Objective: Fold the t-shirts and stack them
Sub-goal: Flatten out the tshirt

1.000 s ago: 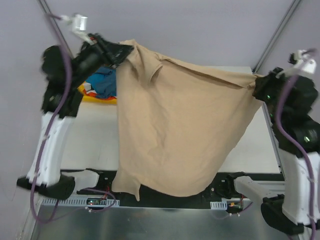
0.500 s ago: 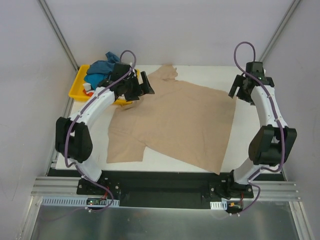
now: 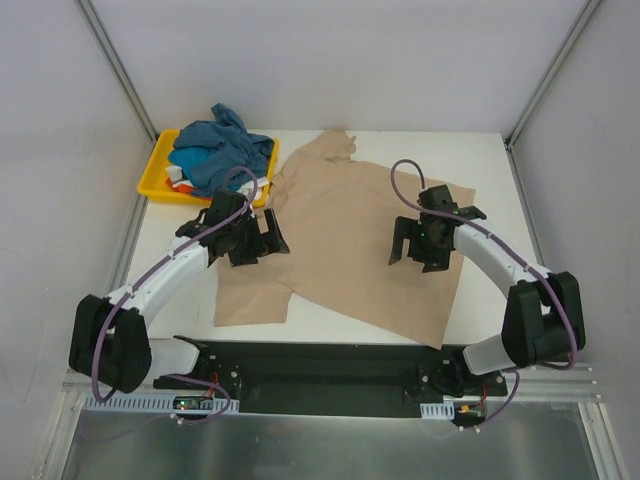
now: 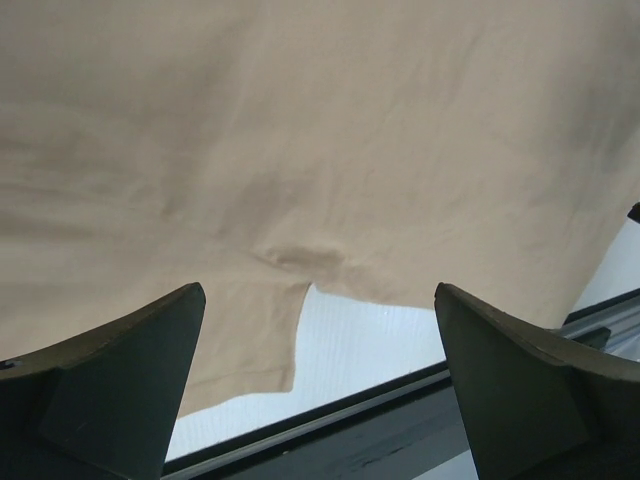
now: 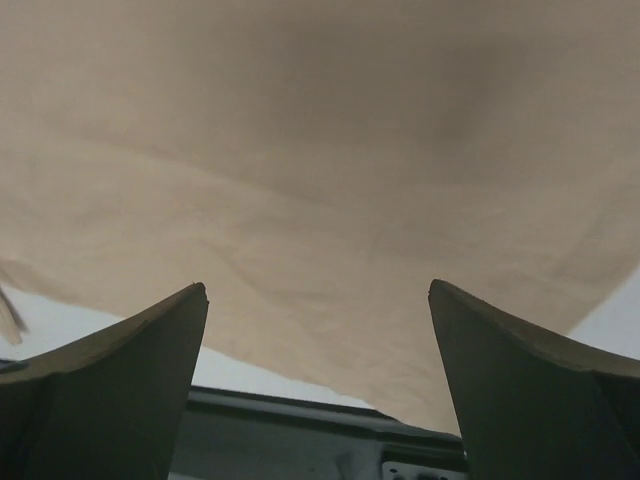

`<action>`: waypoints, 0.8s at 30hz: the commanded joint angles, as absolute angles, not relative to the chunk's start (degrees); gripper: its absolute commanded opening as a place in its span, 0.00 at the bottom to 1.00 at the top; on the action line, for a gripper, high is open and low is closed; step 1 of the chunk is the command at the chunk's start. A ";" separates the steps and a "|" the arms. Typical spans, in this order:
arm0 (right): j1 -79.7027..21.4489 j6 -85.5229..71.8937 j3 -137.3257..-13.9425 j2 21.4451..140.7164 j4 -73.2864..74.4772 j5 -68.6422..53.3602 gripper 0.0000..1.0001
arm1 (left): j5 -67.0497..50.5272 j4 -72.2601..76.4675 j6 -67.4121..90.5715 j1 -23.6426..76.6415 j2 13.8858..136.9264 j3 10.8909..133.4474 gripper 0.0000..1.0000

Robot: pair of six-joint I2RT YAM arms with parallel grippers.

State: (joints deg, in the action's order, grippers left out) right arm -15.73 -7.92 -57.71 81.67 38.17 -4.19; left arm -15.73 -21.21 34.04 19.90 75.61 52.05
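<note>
I find the beige-tan t-shirt [image 3: 350, 240] spread open and mostly flat on the white counter [image 3: 480, 170], unfolded. Its neck end points toward the left and its hem runs along the near right side. One short sleeve [image 3: 250, 300] lies flat at the shirt's near left corner, and the left wrist view shows the underarm notch with bare counter beside it. The left gripper [image 3: 278, 232] hovers over the shirt's left edge just beyond that sleeve, jaws spread wide and nothing between them; in its own camera [image 4: 318, 290] only cloth and counter show between the fingertips. The right gripper [image 3: 397, 242] hangs above the shirt's right half, inward of its right edge, likewise fully spread and holding nothing; its camera [image 5: 318, 287] shows smooth beige cloth beneath, with faint creases. Neither gripper touches the cloth. Just beside the shirt's far left shoulder sits the yellow tray [image 3: 152, 183], holding a crumpled teal-blue t-shirt [image 3: 215, 150] heaped over white and orange-red cloth [image 3: 175, 178].
</note>
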 commanded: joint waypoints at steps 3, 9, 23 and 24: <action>-16.61 -12.74 -59.50 91.04 33.22 -7.04 0.97 | -10.11 -21.09 36.91 20.13 67.41 44.65 0.99; -9.33 -10.64 -63.19 100.63 32.61 -13.09 0.97 | -12.21 -20.57 39.90 20.04 70.57 45.61 0.99; 13.61 -10.55 -74.97 112.24 37.79 -17.41 0.97 | -16.70 -18.72 38.50 23.73 84.11 55.02 0.99; 15.89 -10.63 -75.14 112.06 38.05 -16.88 0.97 | -16.79 -18.63 38.41 23.73 85.16 55.37 0.99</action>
State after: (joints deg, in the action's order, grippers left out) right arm 9.67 -11.33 -74.35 110.59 37.95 -22.65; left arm -15.11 -19.59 38.15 23.31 82.89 52.14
